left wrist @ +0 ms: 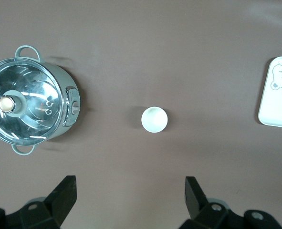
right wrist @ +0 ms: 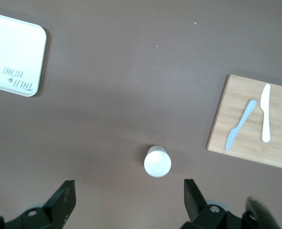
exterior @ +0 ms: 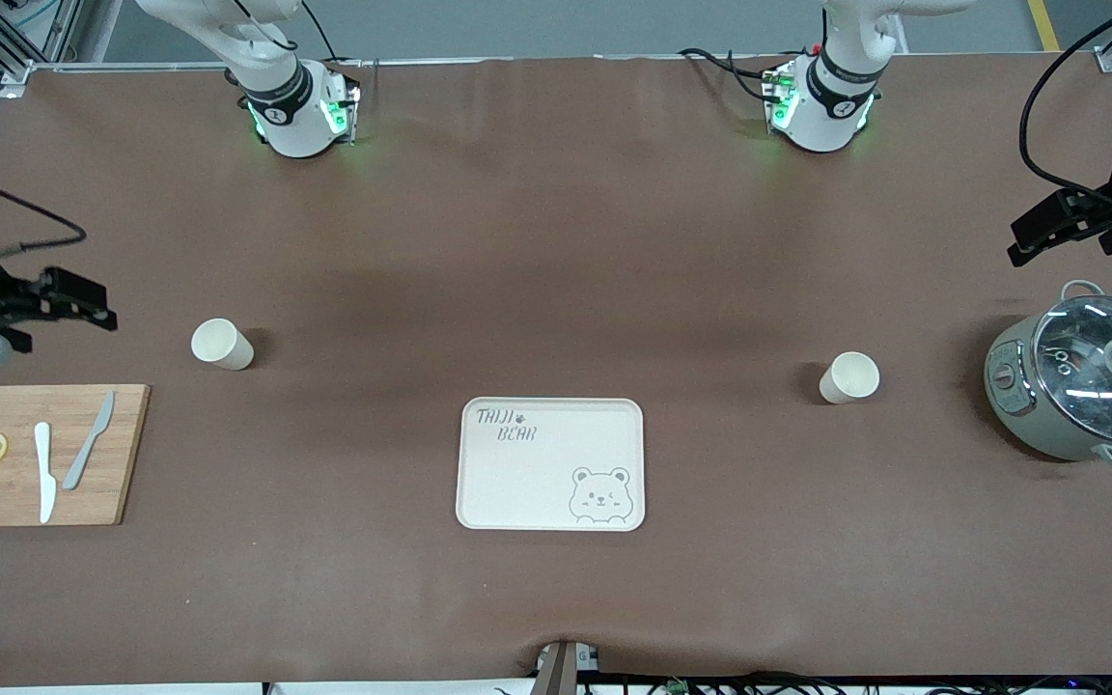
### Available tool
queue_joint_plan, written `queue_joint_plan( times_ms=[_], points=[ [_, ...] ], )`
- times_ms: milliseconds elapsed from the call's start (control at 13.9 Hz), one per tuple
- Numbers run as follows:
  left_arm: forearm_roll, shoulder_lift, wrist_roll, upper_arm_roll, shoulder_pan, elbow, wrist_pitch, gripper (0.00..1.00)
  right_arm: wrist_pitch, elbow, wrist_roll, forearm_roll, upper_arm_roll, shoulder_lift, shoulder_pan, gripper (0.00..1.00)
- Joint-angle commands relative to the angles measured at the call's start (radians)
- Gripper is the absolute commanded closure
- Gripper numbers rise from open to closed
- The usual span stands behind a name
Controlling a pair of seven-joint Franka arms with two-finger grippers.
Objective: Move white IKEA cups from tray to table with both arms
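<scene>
Two white IKEA cups stand upright on the brown table. One cup (exterior: 221,344) is toward the right arm's end; it also shows in the right wrist view (right wrist: 157,161). The other cup (exterior: 849,377) is toward the left arm's end; it also shows in the left wrist view (left wrist: 154,119). My right gripper (exterior: 93,301) (right wrist: 129,195) is open and empty in the air over bare table, apart from its cup. My left gripper (exterior: 1024,241) (left wrist: 130,193) is open and empty in the air over bare table, apart from its cup.
A cream bear-printed tray (exterior: 551,463) lies between the cups, nearer the front camera. A wooden cutting board (exterior: 126,454) with two knives and lemon slices lies at the right arm's end. A grey pot with a glass lid (exterior: 1087,386) stands at the left arm's end.
</scene>
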Motion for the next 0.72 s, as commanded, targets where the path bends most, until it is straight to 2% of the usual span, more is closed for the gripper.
queue_joint_plan(
  times_ms=[0, 144, 359, 502, 646],
  points=[
    [0.018, -0.019, 0.002, 0.006, -0.004, -0.015, 0.012, 0.0, -0.007, -0.127, 0.042, -0.017, -0.008, -0.131, -0.006, 0.0],
    [0.018, -0.019, 0.002, 0.006, -0.001, -0.015, 0.012, 0.0, 0.019, -0.242, 0.04, -0.029, -0.009, -0.207, -0.009, 0.0],
    [0.02, -0.017, 0.002, 0.008, 0.013, -0.006, 0.012, 0.0, 0.071, -0.374, 0.036, -0.032, -0.009, -0.269, -0.056, 0.0],
    [0.02, -0.019, 0.007, 0.006, 0.023, -0.006, 0.012, 0.0, 0.061, -0.377, 0.03, -0.041, -0.009, -0.272, -0.059, 0.0],
    [0.018, -0.019, 0.008, 0.005, 0.022, -0.006, 0.012, 0.0, 0.015, -0.33, 0.033, -0.044, -0.011, -0.271, -0.064, 0.0]
  ],
)
